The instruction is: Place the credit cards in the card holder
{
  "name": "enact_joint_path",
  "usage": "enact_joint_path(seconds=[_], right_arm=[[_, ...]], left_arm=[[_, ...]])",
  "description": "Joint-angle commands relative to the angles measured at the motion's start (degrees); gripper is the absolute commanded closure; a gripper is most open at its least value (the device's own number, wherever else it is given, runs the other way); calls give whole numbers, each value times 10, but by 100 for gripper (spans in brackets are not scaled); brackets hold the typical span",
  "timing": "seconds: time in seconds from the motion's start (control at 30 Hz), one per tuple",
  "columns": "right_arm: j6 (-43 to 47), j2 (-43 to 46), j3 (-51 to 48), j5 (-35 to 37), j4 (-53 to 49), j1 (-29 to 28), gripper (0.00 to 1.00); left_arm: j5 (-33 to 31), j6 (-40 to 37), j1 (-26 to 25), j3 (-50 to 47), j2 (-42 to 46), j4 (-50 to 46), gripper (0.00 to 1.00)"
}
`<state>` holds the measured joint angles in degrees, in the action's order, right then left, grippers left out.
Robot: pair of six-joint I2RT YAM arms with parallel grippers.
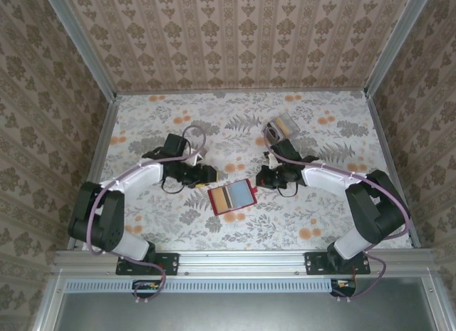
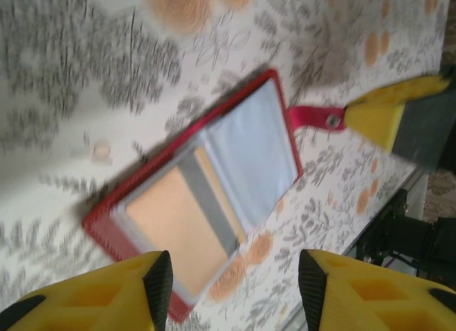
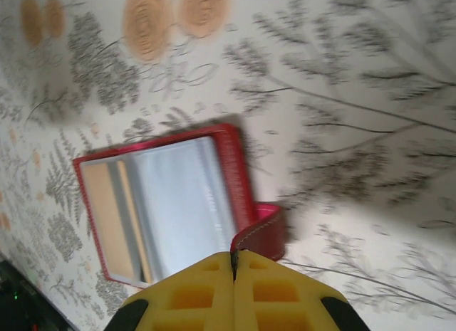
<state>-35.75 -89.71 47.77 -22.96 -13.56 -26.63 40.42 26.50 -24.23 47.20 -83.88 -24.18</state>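
The red card holder (image 1: 216, 206) lies open on the table between my two grippers. A yellow card (image 2: 174, 217) sits in one half under a clear sleeve, and a pale grey-blue card (image 2: 253, 149) lies on the other half. Both halves also show in the right wrist view: yellow card (image 3: 107, 210), pale card (image 3: 182, 203). My right gripper (image 3: 234, 260) is shut on the holder's red tab (image 3: 269, 231). That tab (image 2: 313, 117) stretches taut towards its yellow fingers (image 2: 381, 117). My left gripper (image 2: 235, 288) hovers open by the holder's far left corner, with nothing between its fingers.
A clear plastic box (image 1: 280, 126) with dark and tan stripes stands behind the right gripper. The floral tabletop (image 1: 320, 139) is bounded by patterned walls at the back and sides, and a metal rail (image 1: 242, 258) runs along the near edge.
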Motion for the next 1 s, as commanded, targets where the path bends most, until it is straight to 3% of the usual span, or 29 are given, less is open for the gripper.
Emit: enact_joint_path(seconds=[0.0,0.43,0.83,0.97], right_arm=[[36,-5,-4,-5,-54,14,100],[83,-82,30,-65,-72,18,100],[72,-97,35,-72,-59,17,100],[66,-105,42,-73,-52,18,100]], left_arm=[[-16,51,-14,-53,17,-27,45],[-74,104,-69,-28,-67,-33,42],[-200,98,-61,-14,-7,-150,37],[-167,90,-61,-8,-30,-107,37]])
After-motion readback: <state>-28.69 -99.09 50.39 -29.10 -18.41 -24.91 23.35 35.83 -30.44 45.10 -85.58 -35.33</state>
